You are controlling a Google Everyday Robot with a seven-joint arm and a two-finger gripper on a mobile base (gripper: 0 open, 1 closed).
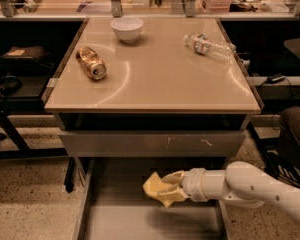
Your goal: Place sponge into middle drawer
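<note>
My gripper [165,188] reaches in from the right on a white arm and is shut on the pale-yellow sponge [152,186]. It holds the sponge just above the flat bottom of the open middle drawer [115,224], over its back half, right of centre. The sponge juts out to the left past the yellowish fingers [174,176]. The drawer is pulled out toward me below the table.
A grey drawer front with white scratches [150,143] is directly above the gripper. On the tabletop [155,79] are a white bowl [127,28], a can on its side [91,63] and a plastic bottle on its side [208,46]. A person's leg and shoe are at the right.
</note>
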